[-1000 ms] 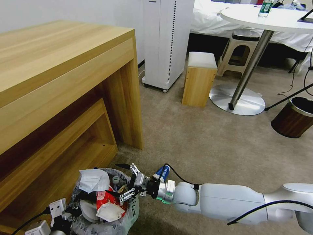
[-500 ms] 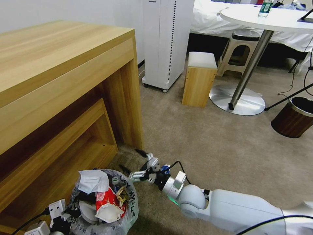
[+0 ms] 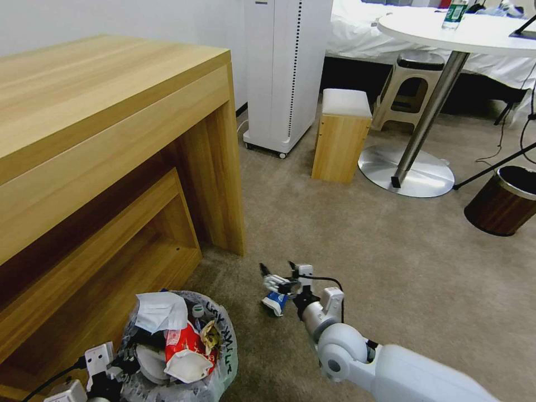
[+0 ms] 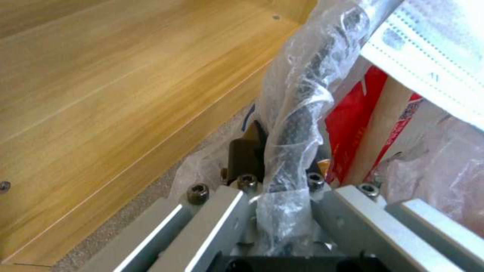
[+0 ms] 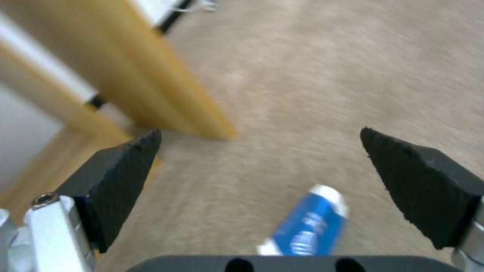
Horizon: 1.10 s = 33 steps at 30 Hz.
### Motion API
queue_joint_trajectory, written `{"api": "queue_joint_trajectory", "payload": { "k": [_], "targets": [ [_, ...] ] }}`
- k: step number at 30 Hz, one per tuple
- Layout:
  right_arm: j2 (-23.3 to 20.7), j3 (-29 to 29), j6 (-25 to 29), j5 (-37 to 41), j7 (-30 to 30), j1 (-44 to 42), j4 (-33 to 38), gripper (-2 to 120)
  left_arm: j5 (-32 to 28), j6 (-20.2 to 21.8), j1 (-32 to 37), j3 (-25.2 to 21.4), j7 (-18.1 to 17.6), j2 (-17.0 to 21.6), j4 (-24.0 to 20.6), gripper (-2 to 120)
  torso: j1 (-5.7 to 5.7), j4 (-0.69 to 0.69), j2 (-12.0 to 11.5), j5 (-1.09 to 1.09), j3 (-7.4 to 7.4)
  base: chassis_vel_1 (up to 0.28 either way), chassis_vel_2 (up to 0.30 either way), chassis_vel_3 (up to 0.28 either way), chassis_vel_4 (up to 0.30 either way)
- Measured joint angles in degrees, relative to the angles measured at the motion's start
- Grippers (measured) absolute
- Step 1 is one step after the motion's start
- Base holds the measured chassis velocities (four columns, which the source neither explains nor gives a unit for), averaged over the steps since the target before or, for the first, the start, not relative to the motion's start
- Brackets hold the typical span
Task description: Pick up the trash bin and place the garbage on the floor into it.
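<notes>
Beige carpet floor (image 3: 391, 251), short pile, runs out ahead of both jaws. Wooden desk (image 3: 111, 128) stands to the left; its leg lies beyond the right jaws in the right wrist view.

Trash bin (image 3: 184, 346), bag-lined, heaped with red wrappers and white tissue up to the rim. Left gripper (image 4: 282, 189): jaws clenched on the bin's rim through the crinkly bag (image 4: 297, 94), one jaw outside the wall, one inside.

Right gripper (image 5: 262, 181): jaws released and spread wide, tips pointing mostly level above the carpet. The blue-white wrapper (image 5: 305, 226) lies flat on the carpet below them, not yet between them, touching neither pad.

Risks, as judged:
- Wrapper sits below the jaws, not between them; closing from here would miss it.
- Thin, flat piece on pile: pads could slide over it or nudge it away.
- Bin is piled high; adding more may tip the top tissue back to the floor.
- Left hold is partly on slippery bag film; the rim could slip or the bag tear if the bin swings.
</notes>
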Motion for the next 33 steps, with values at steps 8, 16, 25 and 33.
{"api": "queue_joint_trajectory", "payload": {
  "k": [8, 16, 25, 33],
  "targets": [
    [9.05, 6.93, -0.85, 4.92, 0.44, -1.13, -10.88, 100, 0.04, 0.00, -0.18, 0.30, 0.00, -0.11, 0.81, 0, 0.00, 0.01, 0.00, -0.02, 0.00, 0.000, 0.000, 0.000, 0.000],
    [19.41, 7.82, -1.12, 6.48, -2.41, 1.14, -20.31, 100, -0.17, 0.03, -0.30, 0.16, -0.06, -0.46, 1.15, 0, 0.00, 0.03, 0.00, -0.02, 0.01, 0.000, 0.000, 0.000, 0.000],
    [22.85, 7.94, -0.86, 6.10, -3.05, 1.45, -24.51, 100, -0.52, 0.14, -0.53, 0.08, -0.19, -0.46, 1.35, 0, 0.00, 0.02, 0.00, -0.02, 0.01, 0.000, 0.000, 0.000, 0.000],
    [23.19, 8.68, -0.82, 4.52, -3.24, 0.16, -26.72, 100, -1.00, 0.18, -1.47, 0.23, -0.29, -0.10, 2.43, 0, 0.00, 0.02, 0.00, -0.01, 0.00, 0.000, 0.000, 0.000, 0.000]
  ]
}}
